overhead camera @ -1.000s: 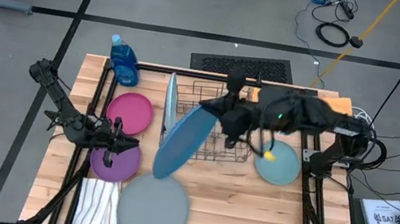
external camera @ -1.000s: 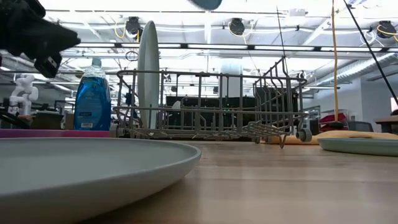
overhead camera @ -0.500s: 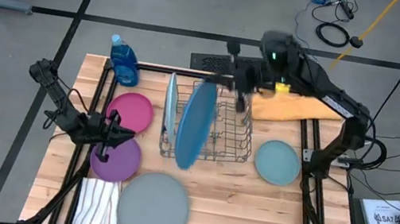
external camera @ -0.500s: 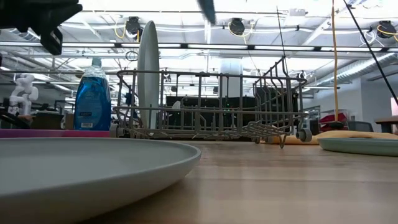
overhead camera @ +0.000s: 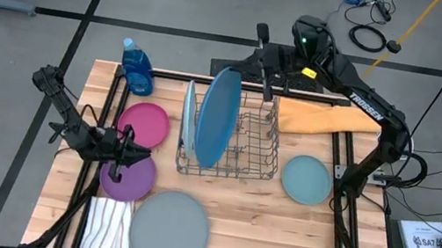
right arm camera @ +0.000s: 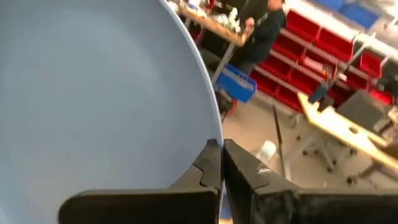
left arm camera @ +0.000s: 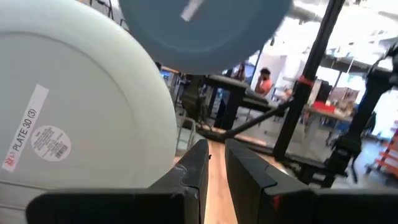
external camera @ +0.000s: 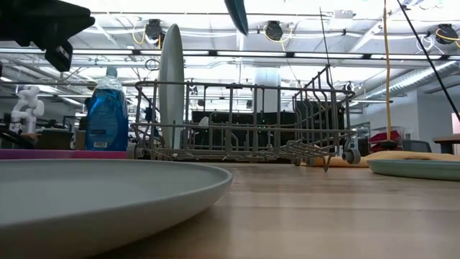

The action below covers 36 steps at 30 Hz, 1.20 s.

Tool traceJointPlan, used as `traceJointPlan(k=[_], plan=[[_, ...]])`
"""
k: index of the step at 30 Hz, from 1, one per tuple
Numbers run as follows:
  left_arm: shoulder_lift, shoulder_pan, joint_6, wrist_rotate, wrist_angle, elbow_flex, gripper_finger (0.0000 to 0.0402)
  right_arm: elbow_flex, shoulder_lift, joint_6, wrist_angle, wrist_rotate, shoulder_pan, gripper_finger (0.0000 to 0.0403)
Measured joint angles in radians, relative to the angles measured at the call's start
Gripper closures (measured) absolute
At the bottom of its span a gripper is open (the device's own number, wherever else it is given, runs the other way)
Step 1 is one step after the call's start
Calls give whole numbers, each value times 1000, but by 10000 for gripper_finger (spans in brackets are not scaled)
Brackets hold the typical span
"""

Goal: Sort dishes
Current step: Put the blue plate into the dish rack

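Note:
My right gripper (overhead camera: 257, 78) is shut on the dark blue plate (overhead camera: 217, 119), which it holds on edge above the wire dish rack (overhead camera: 245, 150). The plate's lower edge (external camera: 237, 14) shows high above the rack in the low view. The light blue plate (overhead camera: 187, 119) stands on edge in the rack's left end. The magenta plate (overhead camera: 144, 123), purple plate (overhead camera: 127, 180), grey plate (overhead camera: 169, 232) and pale teal plate (overhead camera: 306, 179) lie flat on the table. My left gripper (overhead camera: 134, 153) hovers over the purple plate, partly open and empty. My right gripper pinches the dark blue plate's rim (right arm camera: 210, 132) between its two fingers, at the plate's far end (overhead camera: 239, 78). The fingers come at it from the table's far right side. The plate stands upright on edge below and beside the fingers, lifted clear of the rack.
A blue soap bottle (overhead camera: 137, 66) stands at the far left corner. A yellow cloth (overhead camera: 328, 119) lies right of the rack. A striped white cloth (overhead camera: 107, 226) lies at the near left, beside the grey plate. Bare wood shows at the near right.
My right gripper has gone toward the table's far edge with the dark blue plate. The plate has turned from a slant over the table's middle to upright on edge above the rack, next to the light blue plate.

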Motion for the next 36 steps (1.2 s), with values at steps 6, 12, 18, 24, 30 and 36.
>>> traceJointPlan(k=[6,12,18,24,30,36], plan=[[0,0,-15,0,21,0,347,2,3,-61,-61,-90,41,402],[0,0,43,7,95,0,346,1,4,-113,-90,-93,86,402],[1,0,316,78,295,26,346,2,19,-143,-45,-135,73,403],[40,1,503,29,178,209,328,2,59,-167,-41,-246,-12,403],[239,46,567,-66,3,447,248,2,127,-150,83,-328,-46,403],[520,101,855,-106,-54,705,202,2,188,-88,176,-456,-67,403]])
